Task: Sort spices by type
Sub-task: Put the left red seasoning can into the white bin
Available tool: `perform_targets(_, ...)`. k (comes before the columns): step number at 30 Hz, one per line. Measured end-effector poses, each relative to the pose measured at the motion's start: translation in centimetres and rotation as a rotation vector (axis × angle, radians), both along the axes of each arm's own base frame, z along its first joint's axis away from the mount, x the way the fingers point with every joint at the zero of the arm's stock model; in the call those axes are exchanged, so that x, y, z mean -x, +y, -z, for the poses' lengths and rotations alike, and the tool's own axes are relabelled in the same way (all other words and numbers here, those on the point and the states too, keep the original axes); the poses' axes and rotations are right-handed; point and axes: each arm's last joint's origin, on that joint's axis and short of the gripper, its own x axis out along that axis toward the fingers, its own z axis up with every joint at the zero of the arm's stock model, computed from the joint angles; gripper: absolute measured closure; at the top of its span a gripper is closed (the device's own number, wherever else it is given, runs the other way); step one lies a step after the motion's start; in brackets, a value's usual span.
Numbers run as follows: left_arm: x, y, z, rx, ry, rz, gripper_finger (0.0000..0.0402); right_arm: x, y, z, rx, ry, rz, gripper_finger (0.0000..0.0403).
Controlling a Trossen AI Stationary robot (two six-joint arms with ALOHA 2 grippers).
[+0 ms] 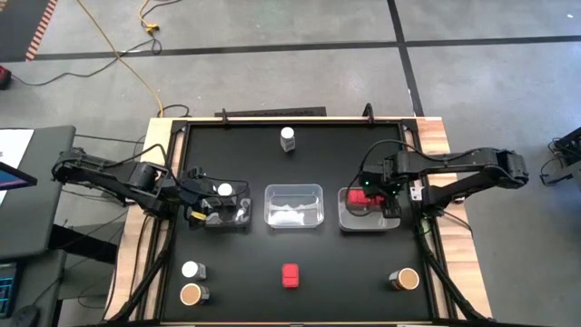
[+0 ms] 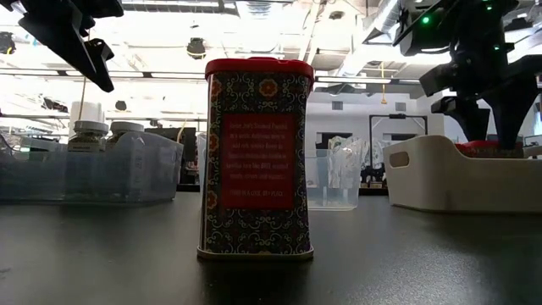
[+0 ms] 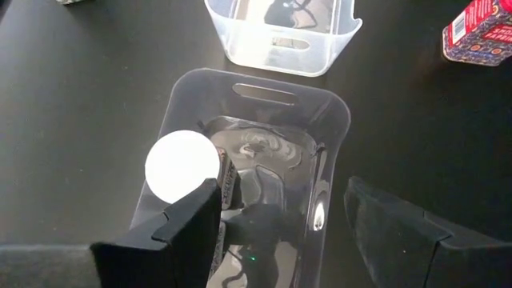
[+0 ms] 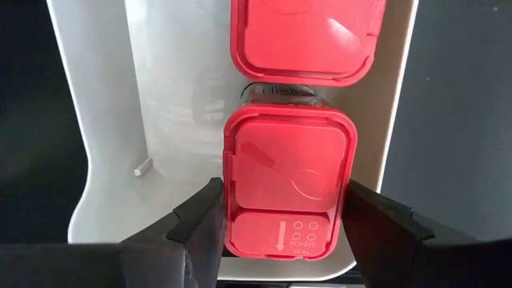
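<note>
High view: the left arm reaches in from the left edge, its left gripper (image 1: 221, 207) over the left clear tray (image 1: 243, 223), where a white-capped jar (image 1: 225, 190) stands. The right arm folds in from the right, its right gripper (image 1: 374, 198) down in the right tray (image 1: 345, 218) among the red packets (image 1: 357, 197). The middle tray (image 1: 293, 205), clear plastic, sits between them. Loose on the black table (image 1: 345, 263): one white-capped jar (image 1: 288, 138) at the far side; a white-capped jar (image 1: 192, 270), a tan-topped jar (image 1: 191, 293), a red packet (image 1: 290, 274) and another tan-topped jar (image 1: 406, 278) along the near side.

Low view: a red tin packet (image 2: 258, 157) stands upright up close, patterned sides, a red label panel with print too fine to read.

Left wrist view: the dark fingers (image 3: 192, 228) are spread apart with nothing between them, above the glossy clear tray (image 3: 336, 120); a round white cap (image 3: 182, 165) sits just beside one finger.

Right wrist view: the fingers (image 4: 200, 220) are closed on a red packet (image 4: 288, 180), one on each side of its rounded rectangular plastic lid, which is embossed "REMOVE SEAL" with an arrow. A second red lid (image 4: 308, 36) lies just beyond it in the white-looking tray (image 4: 104, 120).
</note>
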Motion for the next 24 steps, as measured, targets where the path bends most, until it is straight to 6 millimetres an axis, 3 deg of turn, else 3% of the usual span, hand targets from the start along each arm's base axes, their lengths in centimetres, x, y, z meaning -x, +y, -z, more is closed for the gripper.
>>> perform_targets(24,0.00,0.00,0.00,-0.002,0.000,0.003,0.0150,-0.04,0.18,-0.02,0.000,-0.002,0.000,0.0147)
